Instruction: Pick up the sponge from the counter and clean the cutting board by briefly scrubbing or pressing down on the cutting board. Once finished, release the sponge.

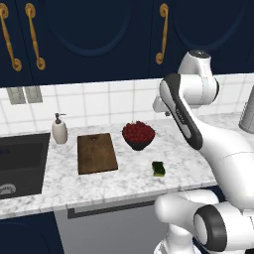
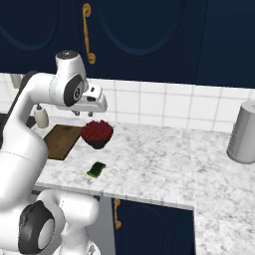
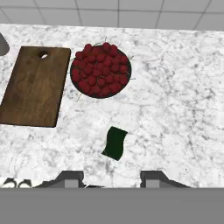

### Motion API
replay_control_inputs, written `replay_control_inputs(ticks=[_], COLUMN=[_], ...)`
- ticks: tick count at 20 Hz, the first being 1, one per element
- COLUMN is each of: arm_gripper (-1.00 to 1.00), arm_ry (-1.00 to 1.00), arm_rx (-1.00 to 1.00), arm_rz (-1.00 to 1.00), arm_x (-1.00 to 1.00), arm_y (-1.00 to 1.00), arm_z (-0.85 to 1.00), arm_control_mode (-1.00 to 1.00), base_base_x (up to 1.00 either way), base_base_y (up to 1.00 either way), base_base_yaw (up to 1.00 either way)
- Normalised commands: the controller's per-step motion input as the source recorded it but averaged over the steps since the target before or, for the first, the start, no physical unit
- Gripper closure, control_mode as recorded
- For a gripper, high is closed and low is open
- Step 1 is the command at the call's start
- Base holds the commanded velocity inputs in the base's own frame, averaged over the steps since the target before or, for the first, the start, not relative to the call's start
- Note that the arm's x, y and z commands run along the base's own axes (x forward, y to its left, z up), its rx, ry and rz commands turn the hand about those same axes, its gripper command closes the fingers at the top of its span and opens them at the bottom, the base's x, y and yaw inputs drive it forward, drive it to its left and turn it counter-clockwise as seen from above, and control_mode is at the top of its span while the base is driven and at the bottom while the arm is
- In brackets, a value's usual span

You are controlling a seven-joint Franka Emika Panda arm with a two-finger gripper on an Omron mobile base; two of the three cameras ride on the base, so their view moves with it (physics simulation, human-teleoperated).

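Hand view looks straight down from high up; sponge (image 3: 115, 143) lies free on surface (image 3: 175, 109) lower centre, below cherry bowl (image 3: 101, 69); cutting board (image 3: 36, 85) upper left, bare; gripper (image 3: 111, 178) wide open, empty, likely lining up to descend.

Marbled counter (image 1: 124, 181) bears cutting board (image 1: 96, 153), cherry bowl (image 1: 138, 135), sponge (image 1: 158, 168), soap dispenser (image 1: 59, 129)

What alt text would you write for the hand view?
Seen from above, a green-topped sponge lies alone on a marbled counter. Beyond it stand a bowl of red cherries and, beside the bowl, a bare brown cutting board.
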Motion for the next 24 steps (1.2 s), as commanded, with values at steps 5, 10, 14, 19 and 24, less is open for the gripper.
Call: replay_control_inputs(ticks=[5,10,14,19,24], arm_gripper=[-1.0,-1.0,-1.0,-1.0,-1.0], arm_ry=[-0.05,0.0,0.0,0.0,-0.01], arm_rx=[0.04,-0.05,-0.05,0.0,0.0], arm_rz=[-0.01,0.0,-0.01,-0.01,-0.01], arm_x=[-0.68,-0.76,-0.49,-0.09,0.11], arm_y=[-0.02,-0.02,0.0,0.0,0.0], arm_z=[-0.12,-0.65,-0.93,-0.9,-0.63], arm_control_mode=[-1.0,-1.0,-1.0,-1.0,-1.0], base_base_x=[0.0,0.0,0.0,0.0,0.0], base_base_y=[0.0,0.0,0.0,0.0,0.0], base_base_yaw=[0.0,0.0,0.0,0.0,0.0])
